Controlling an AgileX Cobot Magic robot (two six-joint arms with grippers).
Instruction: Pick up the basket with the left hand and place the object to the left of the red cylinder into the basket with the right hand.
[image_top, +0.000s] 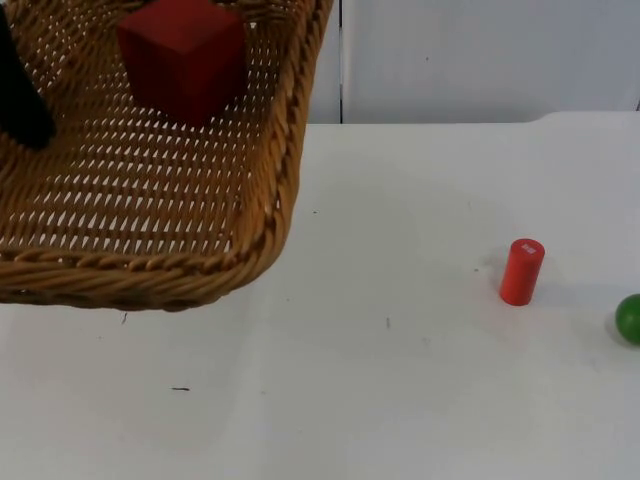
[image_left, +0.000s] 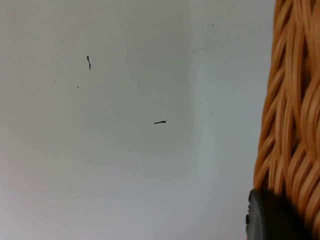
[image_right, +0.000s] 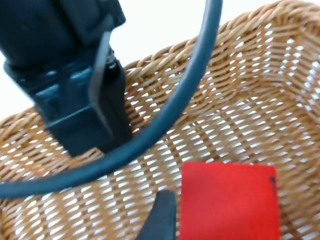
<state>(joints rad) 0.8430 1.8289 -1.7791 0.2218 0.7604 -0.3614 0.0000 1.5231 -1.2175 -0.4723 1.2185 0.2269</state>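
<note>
The woven basket (image_top: 150, 215) hangs above the table's left side, and my left gripper (image_top: 20, 105) is shut on its rim. The right wrist view shows that left gripper (image_right: 80, 115) clamped over the basket's edge (image_right: 165, 55). A red cube (image_top: 185, 55) is inside the basket, over its woven floor. My right gripper (image_right: 162, 217) is higher than the red cube (image_right: 230, 200), above the basket's inside. The red cylinder (image_top: 522, 271) stands upright on the table at the right. Basket weave (image_left: 292, 125) shows in the left wrist view.
A green round object (image_top: 630, 318) lies at the table's right edge, just right of the cylinder. The white table (image_top: 380, 380) spreads in front of the basket, with small dark specks (image_top: 180, 389). The grey partition wall (image_top: 480, 60) closes the back.
</note>
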